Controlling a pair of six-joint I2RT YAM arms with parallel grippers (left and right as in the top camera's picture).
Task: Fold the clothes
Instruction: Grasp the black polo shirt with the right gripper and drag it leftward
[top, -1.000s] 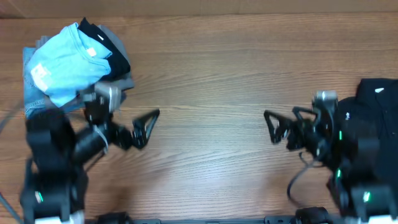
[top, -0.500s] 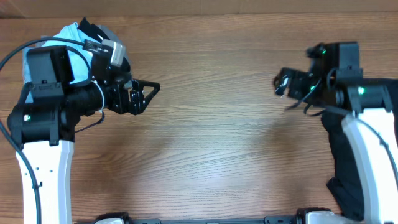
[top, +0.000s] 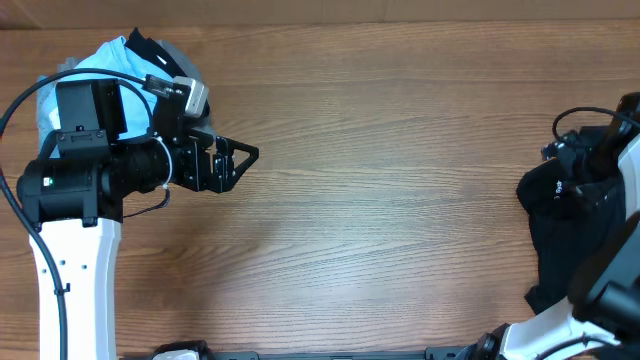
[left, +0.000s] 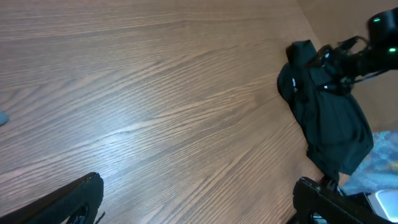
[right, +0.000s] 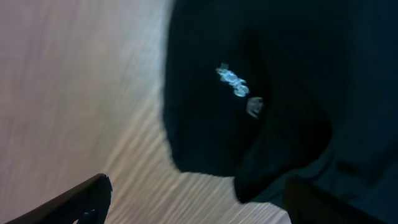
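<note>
- Where the overhead view takes in the whole table (top: 400, 210), the polo (top: 560, 240) lies crumpled at 3 o'clock by the edge. The right gripper (top: 570, 152) is over its upper end. The left gripper (top: 243, 166) hovers at 9 o'clock, near a blue T-shirt (top: 100, 60) at 10 o'clock.
- Left wrist: the fingers (left: 74, 202) stand wide apart over bare wood, nothing between them. The polo lies at 2 o'clock, well apart.
- Right wrist, blurred: the fingers (right: 81, 202) are spread wide, gripping nothing, close above the polo. Its white logo (right: 231, 81) sits near the centre.
</note>
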